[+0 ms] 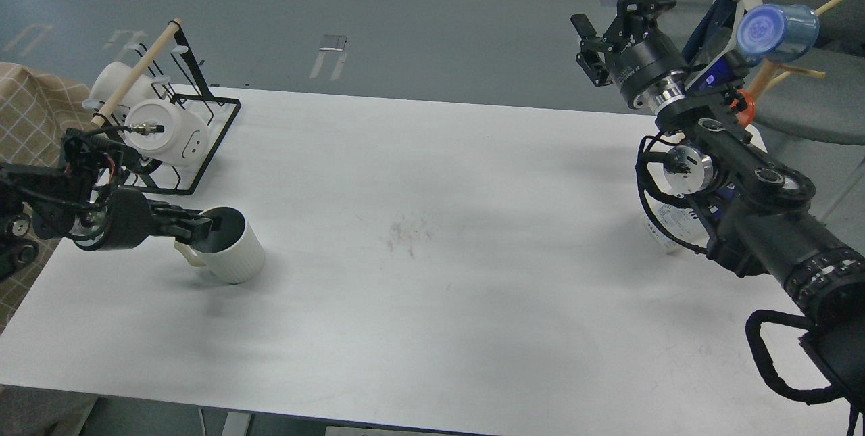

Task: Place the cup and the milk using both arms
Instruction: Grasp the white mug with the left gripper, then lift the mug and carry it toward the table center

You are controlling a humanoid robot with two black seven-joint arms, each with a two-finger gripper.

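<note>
At the left of the frame, the left tool (pixel 206 225) is seen closed on the rim of the cup (pixel 233 251), one finger inside the dark interior and the other against the ribbed outer wall near the handle. The cup is held slightly tilted, its base at or just above the white surface (pixel 432 233); whether it touches cannot be told. The left arm is stretched nearly level from the left edge, low over the surface.

At the upper right, the right tool (pixel 598 17) is held wide open and empty, its fingers spread and pointing up and to the left, well above the surface. The right arm rises from the lower right corner, bent at the wrist.

The milk (pixel 669 228) is mostly hidden behind the right arm; only a white lower part with print is seen, near the right edge of the surface.

A black wire rack (pixel 209 145) with white mugs (pixel 165 133) is placed at the upper left, just behind the left tool.
</note>
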